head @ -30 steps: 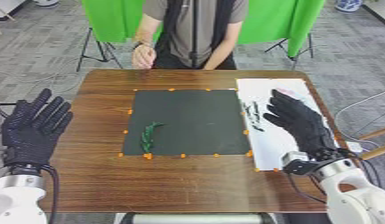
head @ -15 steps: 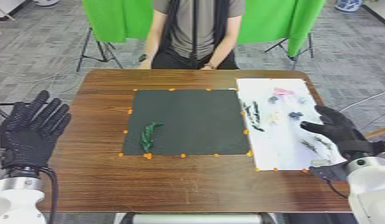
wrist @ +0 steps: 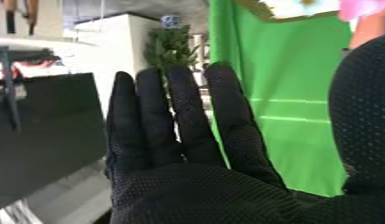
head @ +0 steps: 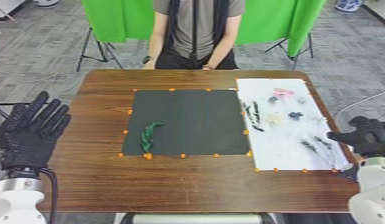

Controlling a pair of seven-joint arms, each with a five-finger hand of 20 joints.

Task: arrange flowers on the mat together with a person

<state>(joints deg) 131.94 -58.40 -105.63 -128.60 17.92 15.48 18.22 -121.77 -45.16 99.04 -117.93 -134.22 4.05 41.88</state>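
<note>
One green sprig lies at the near left of the dark mat, leaving, I judge, room for blooms. Loose flowers lie spread on the white sheet, so I could pick them singly. At its right edge my right hand is open, empty; my left hand, also open and empty, leaves the mat accessible.

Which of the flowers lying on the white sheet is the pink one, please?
The pink flower is the one nearest to the far edge of the white sheet; the other flowers there look cream, bluish or whitish.
</note>
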